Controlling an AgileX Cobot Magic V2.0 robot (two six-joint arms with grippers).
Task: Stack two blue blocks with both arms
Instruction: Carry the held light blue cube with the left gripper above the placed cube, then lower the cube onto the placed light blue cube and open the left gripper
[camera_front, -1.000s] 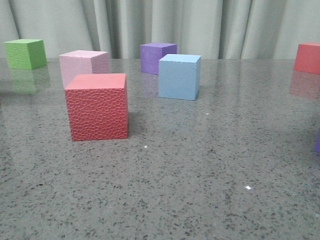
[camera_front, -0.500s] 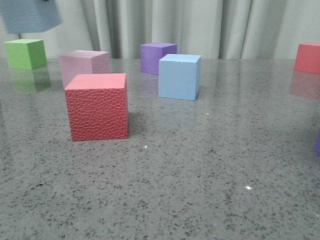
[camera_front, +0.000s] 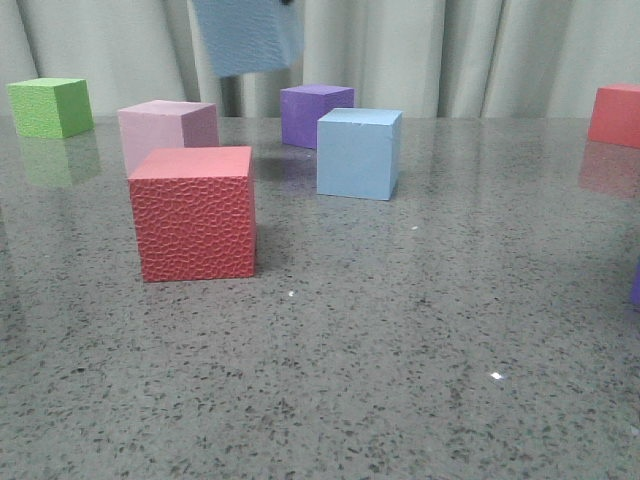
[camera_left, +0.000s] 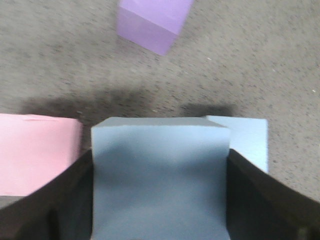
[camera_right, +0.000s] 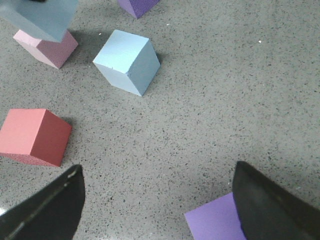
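Observation:
My left gripper (camera_left: 161, 156) is shut on a blue block (camera_left: 160, 195), its dark fingers (camera_left: 50, 200) pressing both sides. In the front view that block (camera_front: 245, 35) hangs high in the air, left of and above the smooth blue block (camera_front: 358, 152) standing on the table. The left wrist view shows the standing block (camera_left: 246, 141) just past the held one. My right gripper (camera_right: 157, 200) is open over bare table, well short of the standing blue block (camera_right: 127, 61). The held block (camera_right: 42, 15) shows at the corner of that view.
A bumpy red cube (camera_front: 193, 212) stands at the front left, with a pink cube (camera_front: 165, 130) behind it. A purple cube (camera_front: 316, 115) sits behind the standing blue block. A green cube (camera_front: 48, 106) is far left, a red one (camera_front: 615, 115) far right. Another purple cube (camera_right: 215, 222) lies by my right fingers.
The held blue block came into the front view at the upper left and has travelled right, toward the standing blue block. The cubes on the table have not moved.

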